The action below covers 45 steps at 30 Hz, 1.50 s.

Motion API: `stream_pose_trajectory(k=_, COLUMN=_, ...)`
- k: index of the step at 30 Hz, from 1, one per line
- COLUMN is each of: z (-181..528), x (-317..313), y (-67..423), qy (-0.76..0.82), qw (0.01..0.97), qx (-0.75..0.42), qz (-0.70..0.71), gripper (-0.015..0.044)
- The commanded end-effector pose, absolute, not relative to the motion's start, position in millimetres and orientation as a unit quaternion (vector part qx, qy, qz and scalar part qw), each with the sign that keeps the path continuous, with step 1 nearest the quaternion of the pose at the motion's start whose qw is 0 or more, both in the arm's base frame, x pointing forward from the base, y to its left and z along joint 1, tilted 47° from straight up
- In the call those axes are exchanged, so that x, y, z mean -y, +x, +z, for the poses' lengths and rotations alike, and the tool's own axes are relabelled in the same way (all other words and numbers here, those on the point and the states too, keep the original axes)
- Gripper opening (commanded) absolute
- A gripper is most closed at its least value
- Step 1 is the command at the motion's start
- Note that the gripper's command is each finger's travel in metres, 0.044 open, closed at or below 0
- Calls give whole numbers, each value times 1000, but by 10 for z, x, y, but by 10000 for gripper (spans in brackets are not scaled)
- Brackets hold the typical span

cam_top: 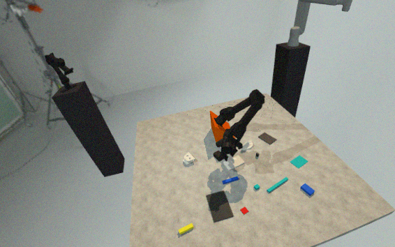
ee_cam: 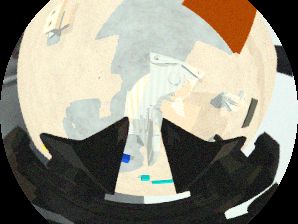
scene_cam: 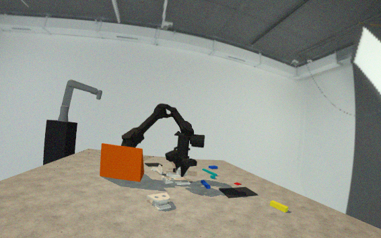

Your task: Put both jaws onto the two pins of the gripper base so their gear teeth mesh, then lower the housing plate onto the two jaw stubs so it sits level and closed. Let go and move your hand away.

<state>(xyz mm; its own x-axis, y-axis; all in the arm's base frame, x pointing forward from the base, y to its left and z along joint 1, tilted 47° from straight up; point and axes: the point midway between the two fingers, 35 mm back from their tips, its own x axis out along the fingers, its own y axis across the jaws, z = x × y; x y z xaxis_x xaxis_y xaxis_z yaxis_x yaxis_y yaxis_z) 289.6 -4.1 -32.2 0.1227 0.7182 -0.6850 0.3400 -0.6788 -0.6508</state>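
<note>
My gripper [cam_top: 226,158] [scene_cam: 182,173] [ee_cam: 144,120] is shut on a pale jaw [ee_cam: 150,134], which points down between the fingertips, low over the gripper base. The pale gripper base [cam_top: 239,161] [ee_cam: 167,70] is on the table, partly covered by the held jaw in the wrist view. Whether the held jaw touches a pin cannot be told. Another pale jaw [cam_top: 248,145] [scene_cam: 157,169] [ee_cam: 227,101] lies apart from the base, towards the arm's side. The pale housing plate [cam_top: 188,157] [scene_cam: 159,197] [ee_cam: 51,22], with dark holes, stands separately on the table, across from that jaw.
An orange block [cam_top: 217,130] [scene_cam: 121,162] [ee_cam: 225,20] stands close beside the arm. A blue bar [cam_top: 230,180] [scene_cam: 205,184], a dark mat [cam_top: 223,213] [scene_cam: 237,192], a red square [cam_top: 244,211] and a teal bar [cam_top: 278,185] lie around. A small black cylinder [cam_top: 257,154] stands near the base.
</note>
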Motion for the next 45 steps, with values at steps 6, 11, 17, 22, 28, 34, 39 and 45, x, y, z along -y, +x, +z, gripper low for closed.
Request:
stream_pose_trajectory(k=6, z=-376, x=-24, y=2891, qy=-728, qw=176, qx=363, qz=554, gripper=134)
stream_pose_trajectory(k=11, z=-376, x=-24, y=2891, qy=-728, qw=176, qx=363, qz=554, gripper=134)
stream_pose_trajectory(k=17, z=-377, x=-25, y=2892, qy=-728, qw=176, qx=363, qz=554, gripper=134)
stream_pose_trajectory(k=22, z=-396, x=-46, y=2895, qy=-728, qw=177, qx=363, qz=554, gripper=134)
stream_pose_trajectory(k=28, z=-397, x=-47, y=2895, qy=-728, qw=177, qx=363, qz=554, gripper=134)
stream_pose_trajectory(k=34, z=-417, x=-69, y=2898, qy=-728, qw=176, qx=363, qz=554, gripper=134)
stream_pose_trajectory(k=39, z=-418, x=-70, y=2898, qy=-728, qw=176, qx=363, qz=554, gripper=134)
stream_pose_trajectory(k=45, z=-435, x=-89, y=2901, qy=-728, qw=176, qx=363, qz=554, gripper=134)
